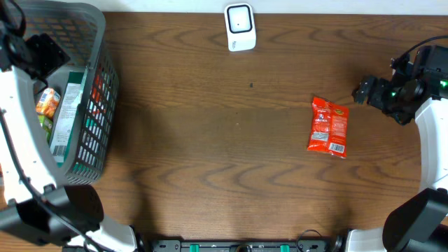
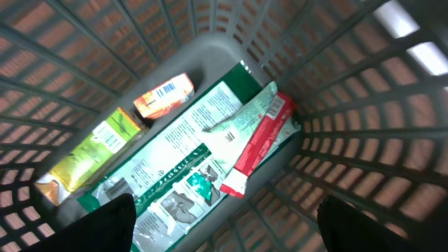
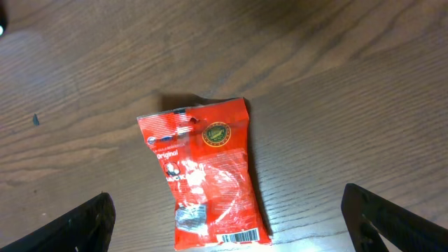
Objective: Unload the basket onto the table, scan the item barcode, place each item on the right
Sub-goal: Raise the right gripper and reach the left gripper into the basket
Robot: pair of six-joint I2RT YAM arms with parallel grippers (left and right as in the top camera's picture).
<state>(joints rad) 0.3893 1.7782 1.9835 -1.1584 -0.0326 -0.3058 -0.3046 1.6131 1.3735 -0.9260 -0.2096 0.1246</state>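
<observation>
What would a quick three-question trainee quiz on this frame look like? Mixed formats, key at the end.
1. True or false: the red packet lies inside the basket.
2. Pick one: the jaws of the right arm are A) open, holding nothing; B) shut on the red packet; C) shut on the basket rim.
3. Fill in: the wrist camera looking down into the basket belongs to the ___ arm.

Key:
1. False. It lies on the table, away from the basket.
2. A
3. left
</observation>
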